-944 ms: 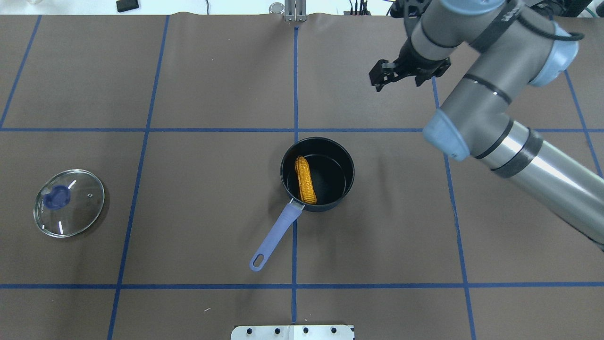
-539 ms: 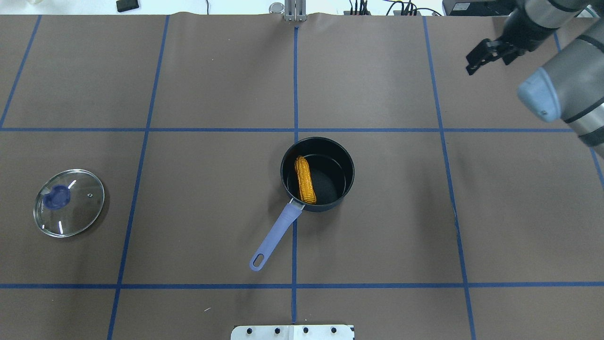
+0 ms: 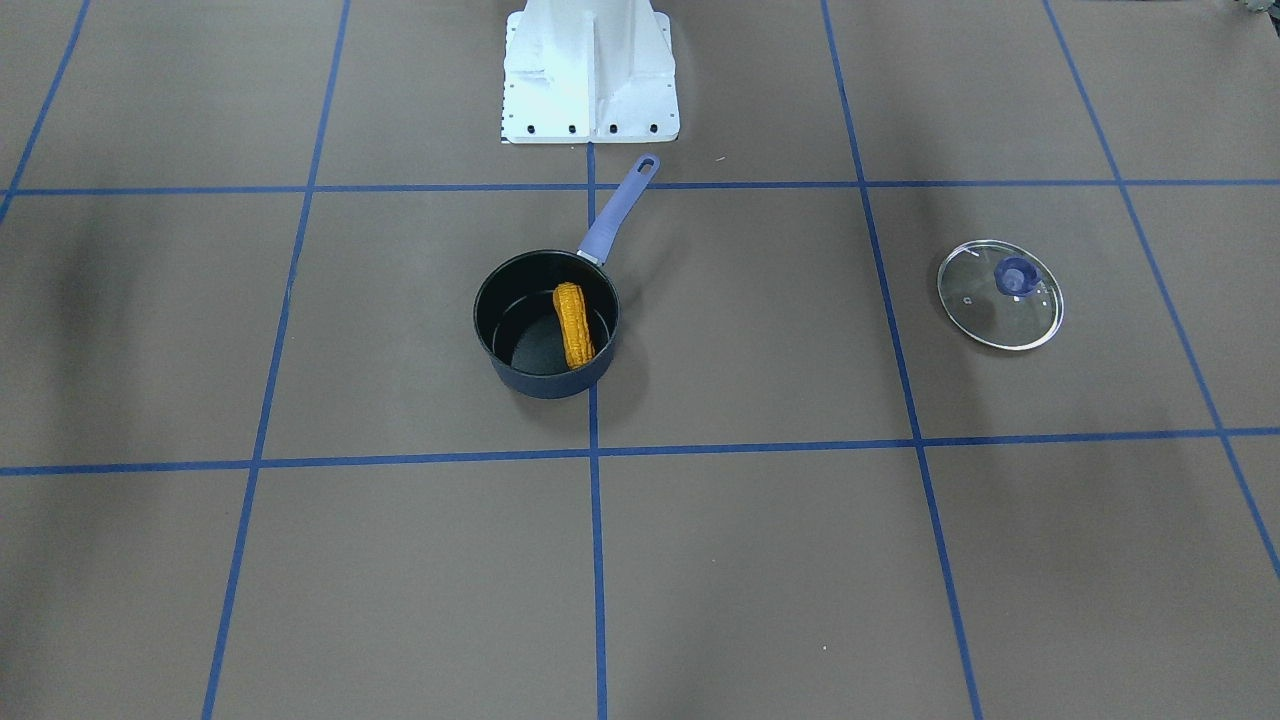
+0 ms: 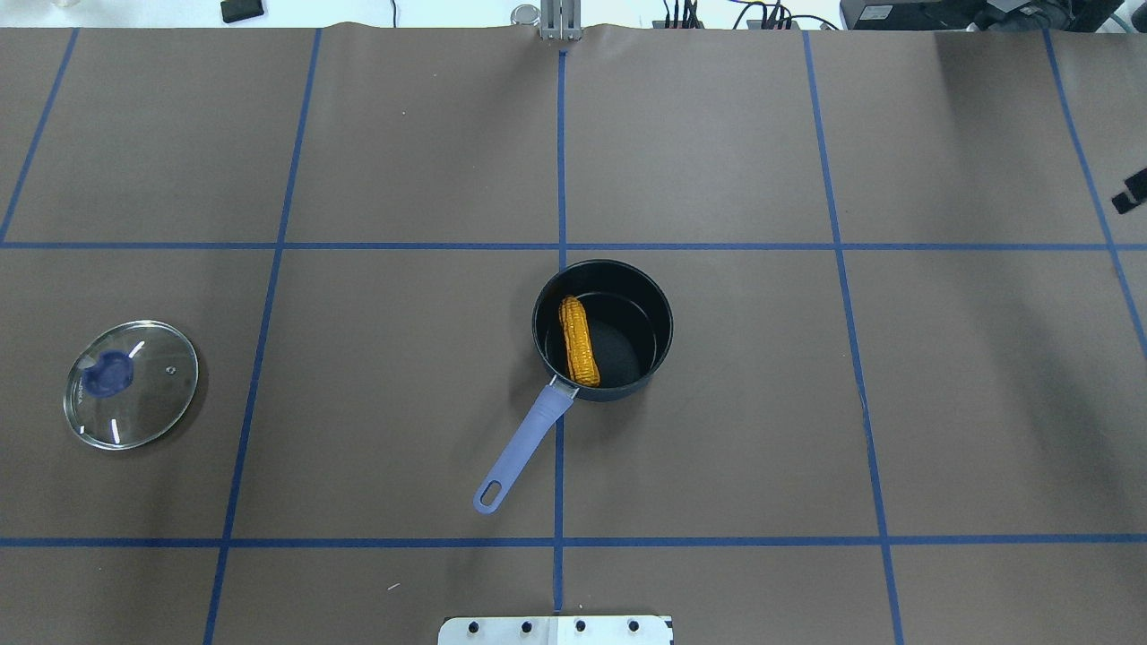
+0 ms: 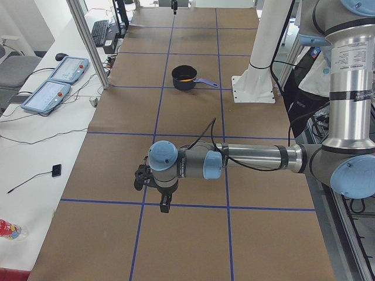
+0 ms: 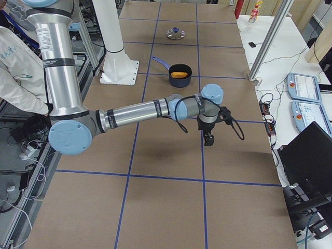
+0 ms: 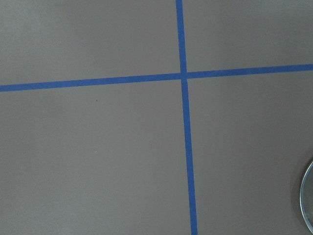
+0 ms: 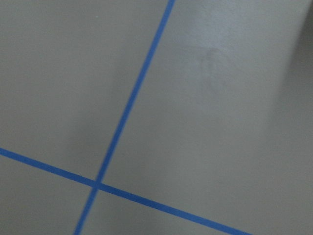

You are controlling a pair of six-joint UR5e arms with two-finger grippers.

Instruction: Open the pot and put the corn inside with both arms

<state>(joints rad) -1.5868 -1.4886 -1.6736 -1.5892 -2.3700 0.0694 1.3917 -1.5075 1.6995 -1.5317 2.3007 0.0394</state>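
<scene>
From the side views alone, left pincer [image 5: 166,205] and right pincer [image 6: 208,140] show whole; gap untellable

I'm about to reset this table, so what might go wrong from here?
The pot's handle juts toward the base; a low arm sweep could knock it and shift the pot. The glass lid lies near the left tool, whose wrist view catches its rim, so it might get clipped.

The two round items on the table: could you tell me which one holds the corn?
The dark pot with the purple handle; the corn lies inside it. The glass lid lies apart, empty.
</scene>
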